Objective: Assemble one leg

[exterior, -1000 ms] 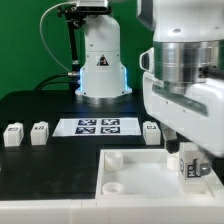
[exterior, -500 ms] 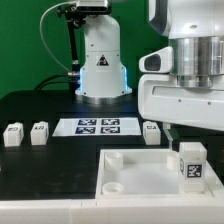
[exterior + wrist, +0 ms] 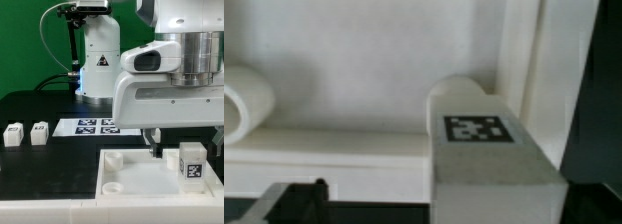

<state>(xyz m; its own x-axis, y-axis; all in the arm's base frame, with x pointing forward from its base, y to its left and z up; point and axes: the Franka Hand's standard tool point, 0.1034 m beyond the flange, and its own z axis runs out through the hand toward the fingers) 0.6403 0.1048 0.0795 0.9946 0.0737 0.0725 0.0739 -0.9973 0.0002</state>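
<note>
White legs: four, one tray-mounted [image 3: 192, 163]

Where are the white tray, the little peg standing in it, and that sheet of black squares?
tray [image 3: 135, 172], exterior view, white floor.
leg [image 3: 192, 163], exterior view, tagged front face.
marker board [image 3: 95, 126], exterior view, printed top.

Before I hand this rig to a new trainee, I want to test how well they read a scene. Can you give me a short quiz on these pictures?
1. True or false: a leg stands upright in the white tray.
2. How many loose legs lie on the black table at the exterior view's left?
3. The marker board lies: A) inside the tray, B) on the table beyond the tray, C) on a leg.

Key: 1 true; 2 two; 3 B.
</note>
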